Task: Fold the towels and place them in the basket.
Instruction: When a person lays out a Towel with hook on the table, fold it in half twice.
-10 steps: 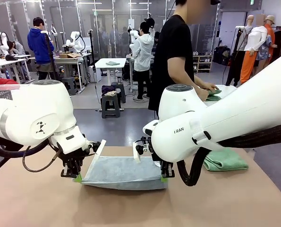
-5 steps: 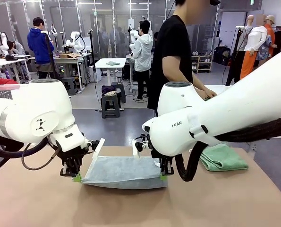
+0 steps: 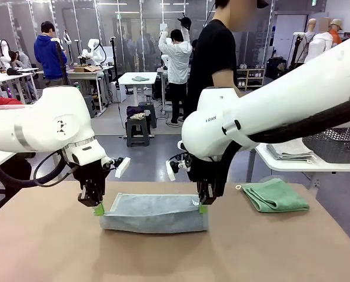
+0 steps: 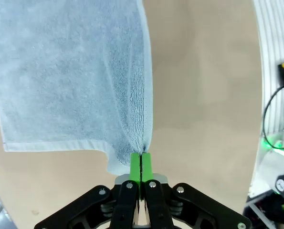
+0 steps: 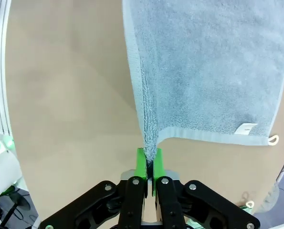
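Your left arm [image 3: 45, 132] was glossy white with rounded joints and a small black mark; your right arm [image 3: 280, 106] bore dark lettering. Black cables [image 3: 316, 120] ran under both. Your left gripper [image 4: 141, 168] and right gripper [image 5: 150, 157] were black with silver screws and green pads [image 4: 136, 174]

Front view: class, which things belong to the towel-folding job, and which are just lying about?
Job: grey-blue towel, pinched by left claw and right claw; green towel; folded towels.
Lying about: stool with clothes; cardboard box.
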